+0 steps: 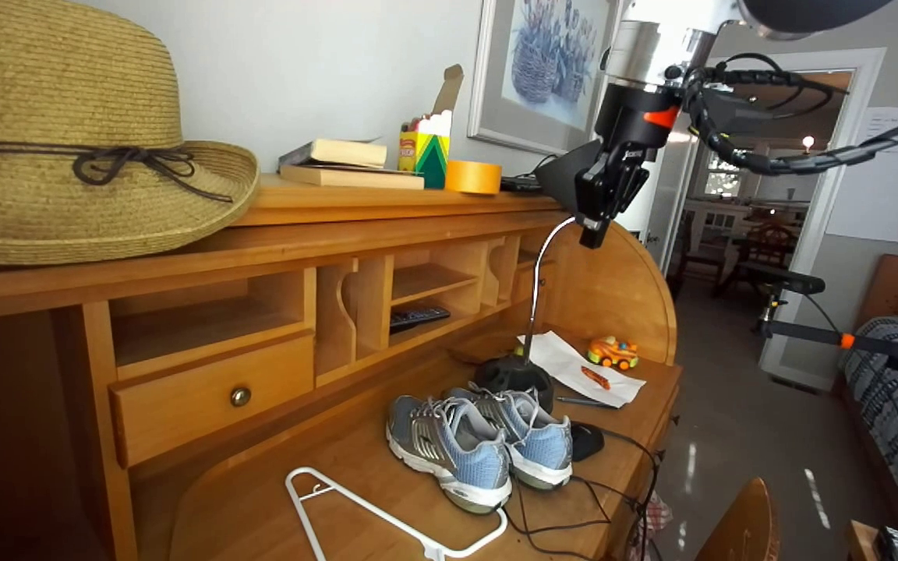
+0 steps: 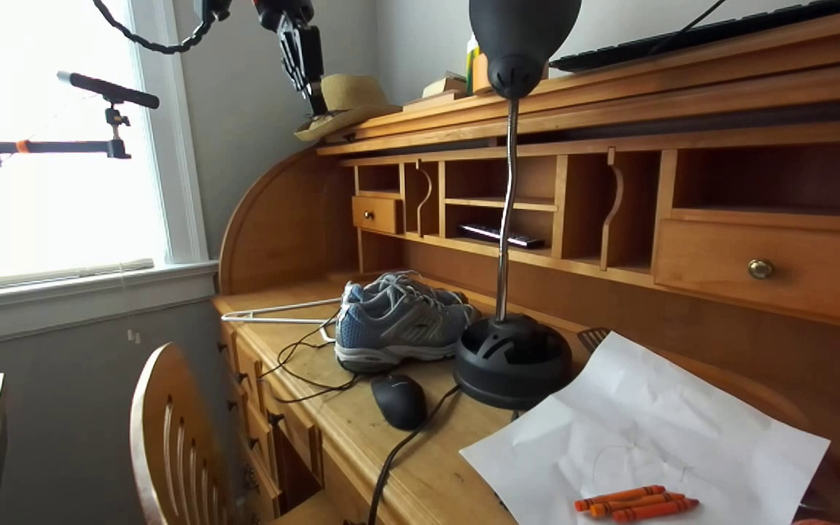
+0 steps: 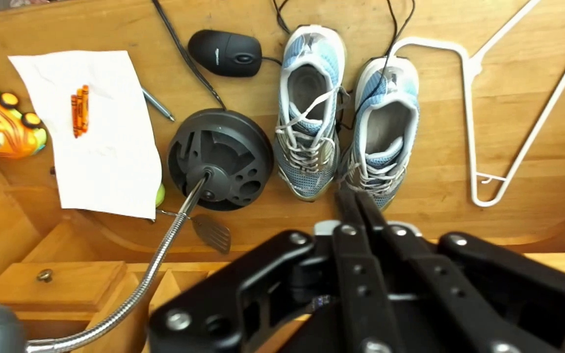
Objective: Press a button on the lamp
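The lamp has a black cone-shaped head, a silvery curved gooseneck and a round black base on the desk. It shows in both exterior views (image 1: 535,288) (image 2: 526,40). In the wrist view its base (image 3: 228,147) is left of centre, and the grey top of its head is cut off at the lower left. A small round detail sits on the base beside the stem; I cannot tell whether it is a button. My gripper (image 3: 356,196) is shut and empty, high above the desk and apart from the lamp. It also shows in both exterior views (image 1: 593,234) (image 2: 318,108).
Two blue-grey shoes (image 3: 309,113) stand beside the lamp base. A black mouse (image 3: 226,53), cables, a white hanger (image 3: 469,108), paper (image 3: 103,166) with crayons and a toy car (image 3: 8,125) lie on the desk. A straw hat (image 1: 67,101) and books (image 1: 351,178) are on the top shelf.
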### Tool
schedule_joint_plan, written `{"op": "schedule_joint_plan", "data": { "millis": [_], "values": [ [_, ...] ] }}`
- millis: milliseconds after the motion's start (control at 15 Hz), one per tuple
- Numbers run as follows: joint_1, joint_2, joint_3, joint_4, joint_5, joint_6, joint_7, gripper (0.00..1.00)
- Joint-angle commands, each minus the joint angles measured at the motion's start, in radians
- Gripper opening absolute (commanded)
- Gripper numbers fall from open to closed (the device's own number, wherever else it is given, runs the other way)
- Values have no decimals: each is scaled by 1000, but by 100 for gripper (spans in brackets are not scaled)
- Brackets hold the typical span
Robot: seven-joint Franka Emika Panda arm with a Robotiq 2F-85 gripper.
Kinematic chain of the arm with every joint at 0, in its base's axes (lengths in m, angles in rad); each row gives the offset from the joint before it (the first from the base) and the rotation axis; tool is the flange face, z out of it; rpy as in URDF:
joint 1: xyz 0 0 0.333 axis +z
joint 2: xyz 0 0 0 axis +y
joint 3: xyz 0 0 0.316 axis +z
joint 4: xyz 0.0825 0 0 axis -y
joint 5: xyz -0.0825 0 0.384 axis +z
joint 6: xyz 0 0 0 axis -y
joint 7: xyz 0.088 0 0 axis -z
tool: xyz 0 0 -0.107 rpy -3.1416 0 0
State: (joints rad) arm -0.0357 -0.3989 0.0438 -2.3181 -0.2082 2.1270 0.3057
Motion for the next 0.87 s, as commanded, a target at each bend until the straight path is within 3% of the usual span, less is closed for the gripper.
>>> {"op": "schedule_joint_plan", "data": {
  "millis": [0, 67, 133, 200, 333, 400, 800],
  "values": [
    [-47, -15, -16, -28, -7, 48, 24, 39],
    [-76, -12, -14, -46, -31, 84, 80, 47],
    [-46, -11, -6, -3, -3, 20, 18, 54],
    [-57, -8, -9, -7, -5, 28, 20, 36],
    [-56, -7, -6, -6, -6, 28, 18, 52],
    [-55, -7, -2, -5, -6, 28, 19, 54],
    [-54, -7, 0, -3, -6, 28, 19, 54]
  ]
}}
